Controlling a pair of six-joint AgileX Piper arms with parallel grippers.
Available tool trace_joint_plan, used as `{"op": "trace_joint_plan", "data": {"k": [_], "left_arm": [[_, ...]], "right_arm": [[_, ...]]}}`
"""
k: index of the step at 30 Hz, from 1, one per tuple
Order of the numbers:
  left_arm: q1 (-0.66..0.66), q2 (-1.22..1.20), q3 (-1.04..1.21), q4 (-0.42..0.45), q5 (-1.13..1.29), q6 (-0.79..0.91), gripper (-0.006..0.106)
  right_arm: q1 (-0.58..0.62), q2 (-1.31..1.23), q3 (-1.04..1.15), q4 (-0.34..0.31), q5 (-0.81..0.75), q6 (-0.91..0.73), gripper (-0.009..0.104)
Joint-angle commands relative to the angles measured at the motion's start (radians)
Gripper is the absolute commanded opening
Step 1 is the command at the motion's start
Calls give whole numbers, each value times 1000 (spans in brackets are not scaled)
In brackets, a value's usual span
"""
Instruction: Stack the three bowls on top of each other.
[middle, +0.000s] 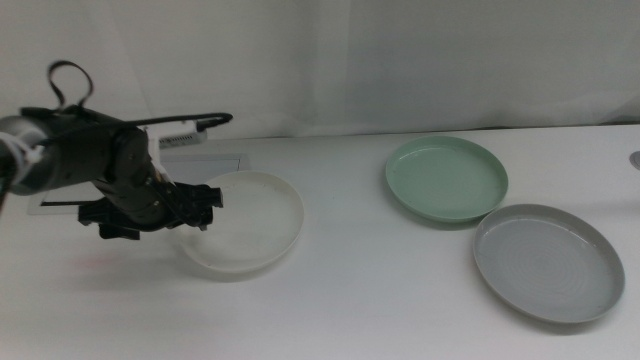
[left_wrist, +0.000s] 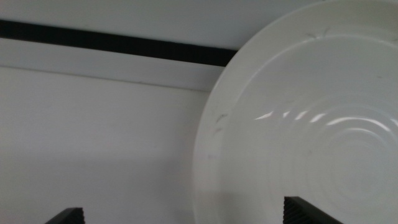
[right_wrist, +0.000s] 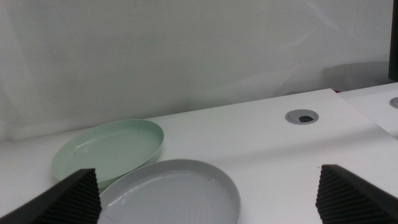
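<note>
The white bowl (middle: 250, 222) sits left of the table's middle. My left gripper (middle: 197, 207) is at its left rim, jaws open. In the left wrist view the bowl (left_wrist: 311, 118) fills one side, and its rim runs between the two fingertips of the gripper (left_wrist: 186, 214), one over the bowl, one outside it. The pale green bowl (middle: 447, 178) stands at the right rear, with the grey bowl (middle: 548, 262) just in front of it, rims close. My right gripper (right_wrist: 208, 190) is open and empty, out of the middle view, facing the grey bowl (right_wrist: 168, 196) and green bowl (right_wrist: 109, 148).
A flat white panel with a dark slot (middle: 215, 160) lies behind the left arm; it also shows in the left wrist view (left_wrist: 112, 43). A round cable grommet (right_wrist: 303, 117) is set in the table at the far right. A white curtain (middle: 400, 60) backs the table.
</note>
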Motion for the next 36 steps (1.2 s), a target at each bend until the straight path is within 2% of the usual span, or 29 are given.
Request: {"op": "trace_joint_plan", "data": {"k": [1, 9, 13, 16, 18, 20, 21, 28, 36], "left_arm": [[-11, 40, -23, 2, -21, 3, 82], [-11, 100, -53, 0, -37, 3, 82], [-11, 100, -53, -9, -37, 3, 70], [-11, 100, -53, -16, -35, 0, 50], [-11, 100, -53, -38, -35, 0, 31], [-11, 100, -53, -45, -35, 0, 5], [-11, 100, -53, -45, -37, 2, -3], [-11, 100, -53, -45, -47, 2, -3], [-11, -21, -55, -43, -41, 23, -3]], "right_arm": [[4, -32, 39, -2, -12, -3, 94], [4, -32, 39, -2, -12, -3, 94], [4, -32, 39, -2, -14, -3, 94], [4, -32, 39, -2, -14, -3, 94], [4, -32, 39, -2, -14, -3, 94], [4, -32, 39, -2, -14, -3, 94], [4, -32, 39, -2, -14, -3, 94], [4, -32, 39, -2, -14, -3, 94], [4, -32, 39, -2, -14, -3, 94]]}}
